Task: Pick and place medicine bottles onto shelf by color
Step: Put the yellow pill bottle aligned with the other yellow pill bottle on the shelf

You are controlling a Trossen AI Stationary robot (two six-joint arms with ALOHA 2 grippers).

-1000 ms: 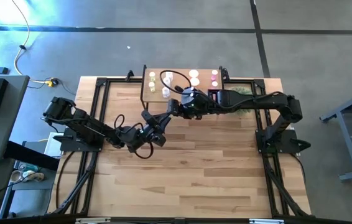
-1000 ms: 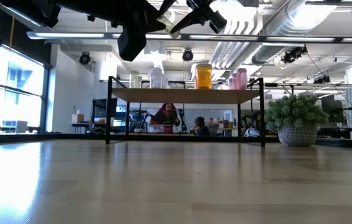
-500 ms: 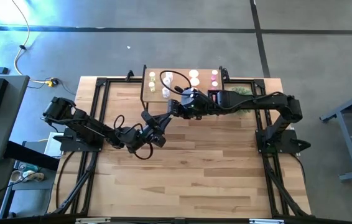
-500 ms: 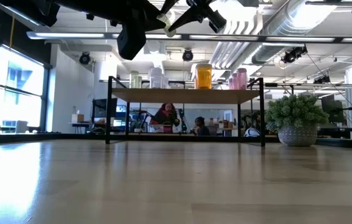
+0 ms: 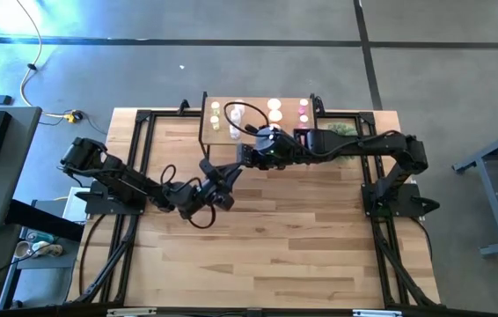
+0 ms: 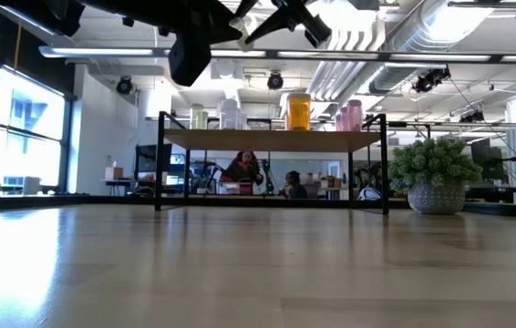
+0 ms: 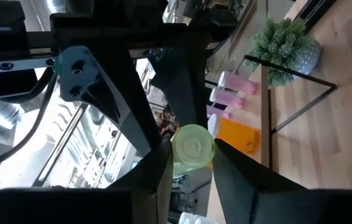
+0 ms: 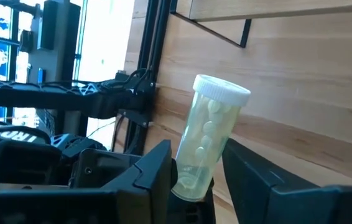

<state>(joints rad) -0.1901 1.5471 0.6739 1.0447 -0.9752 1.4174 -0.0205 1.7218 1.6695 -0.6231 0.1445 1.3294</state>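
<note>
**Item: yellow-green medicine bottle** (image 8: pixel 208 146), white cap, pale pills visible inside.
- Location: in the air in front of the shelf (image 6: pixel 267 139), well above the table (image 6: pixel 240 269), at the point where the two grippers meet.
- Orientation: slanted, not upright. In the right wrist view its long axis runs away from the right arm's fingers, base low between them and cap at the far, free end. The left wrist view sees it end-on, one round green end facing that camera, so the axis runs along the left fingers.

**Holder: left gripper** (image 5: pixel 227 173). It reaches in from the table's left side. Its fingers are clenched on the bottle, one on each side of the round end.

**Not yet holding: right gripper** (image 5: pixel 247 156). It stretches across the shelf's front edge from the right. Its fingers are closing on the lower body of the same bottle.

**On the shelf top, all upright, caps up:**
- pale yellow-green bottle (image 6: pixel 199 117) at the left end
- clear bottles (image 6: pixel 231 113) beside it
- orange bottle (image 6: pixel 298 110) near the middle
- pink bottles (image 6: pixel 350 116) at the right end

**Other:** potted spiky plant (image 6: pixel 434 175) on the table just right of the shelf's right legs.
</note>
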